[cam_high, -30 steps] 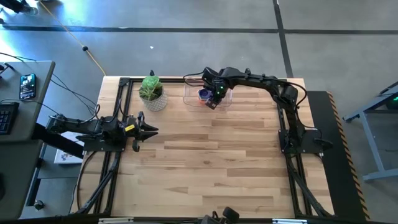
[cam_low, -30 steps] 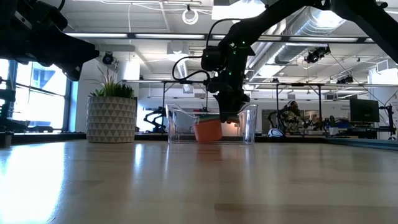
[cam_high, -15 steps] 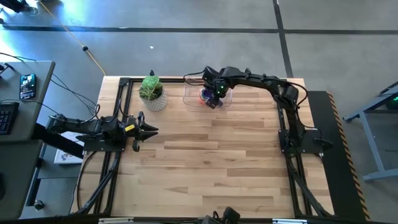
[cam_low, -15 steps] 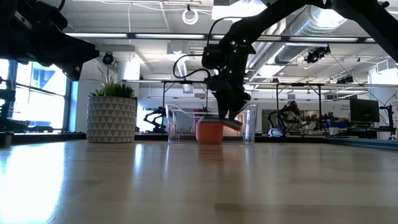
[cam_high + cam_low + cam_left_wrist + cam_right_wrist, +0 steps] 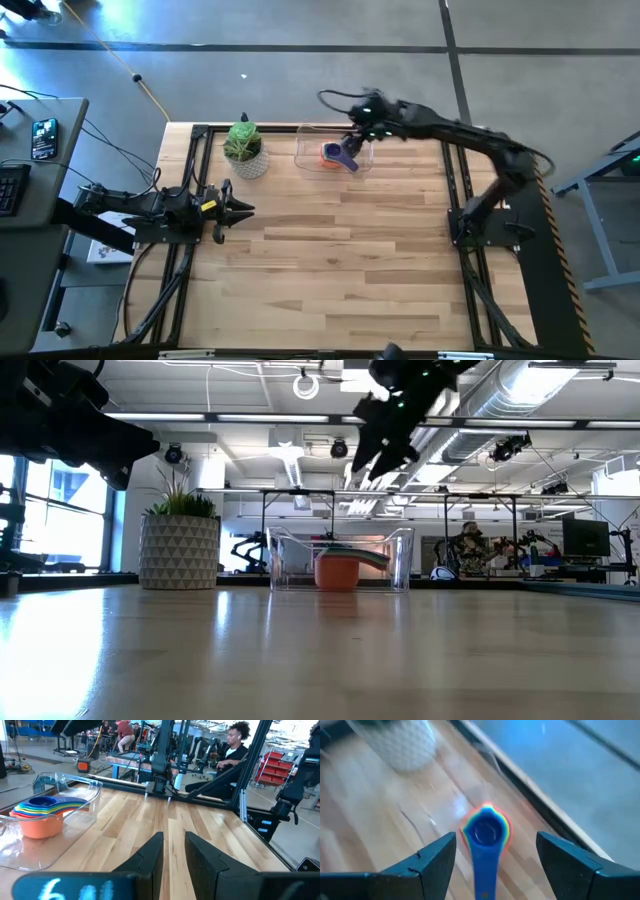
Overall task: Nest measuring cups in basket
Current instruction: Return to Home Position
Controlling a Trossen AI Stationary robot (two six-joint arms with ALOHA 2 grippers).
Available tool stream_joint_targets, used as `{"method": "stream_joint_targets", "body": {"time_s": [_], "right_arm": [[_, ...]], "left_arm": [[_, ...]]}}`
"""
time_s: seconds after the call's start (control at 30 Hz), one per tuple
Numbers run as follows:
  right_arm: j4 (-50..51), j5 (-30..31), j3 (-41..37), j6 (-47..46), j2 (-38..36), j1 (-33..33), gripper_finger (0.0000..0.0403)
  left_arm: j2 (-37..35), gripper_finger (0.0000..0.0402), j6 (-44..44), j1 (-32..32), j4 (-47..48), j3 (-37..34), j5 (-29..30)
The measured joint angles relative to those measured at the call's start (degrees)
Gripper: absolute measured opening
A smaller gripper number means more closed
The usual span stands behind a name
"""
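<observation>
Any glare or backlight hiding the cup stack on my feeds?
Low view: backlit by windows and ceiling lights, the right gripper is a silhouette above the basket, but the measuring cups show through its clear wall. High view: table evenly lit, glare only on the floor. Left wrist view: cups well lit.

Setting: open-plan robotics lab. Evidence: exposed ceiling ducts (image 5: pixel 530 395), concrete floor (image 5: pixel 300 80), more robot arms (image 5: pixel 245 548) at far benches, red parts bins (image 5: pixel 272 770), seated person (image 5: pixel 232 747), framed wooden tabletop (image 5: pixel 340 250).
</observation>
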State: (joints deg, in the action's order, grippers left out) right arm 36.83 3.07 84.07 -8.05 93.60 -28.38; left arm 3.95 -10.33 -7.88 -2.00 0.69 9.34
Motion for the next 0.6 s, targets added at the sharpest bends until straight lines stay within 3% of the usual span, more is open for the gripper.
{"method": "stream_joint_targets", "body": {"time_s": [0.23,0.43,0.6], "right_arm": [[-22.15,-3.58,-24.11,-0.53,-19.97,1.60,0.0266],[-34.51,-6.41,-42.36,-3.22,-36.62,4.15,0.0266],[-41.41,-4.91,-55.90,-5.34,-48.68,7.38,0.0266]], "left_arm": [[0.02,0.0070,0.00,-0.01,0.00,0.00,-0.01],[0.01,0.0070,0.00,-0.02,0.00,0.00,0.00],[0.01,0.0070,0.00,-0.02,0.00,-0.01,0.00]]}}
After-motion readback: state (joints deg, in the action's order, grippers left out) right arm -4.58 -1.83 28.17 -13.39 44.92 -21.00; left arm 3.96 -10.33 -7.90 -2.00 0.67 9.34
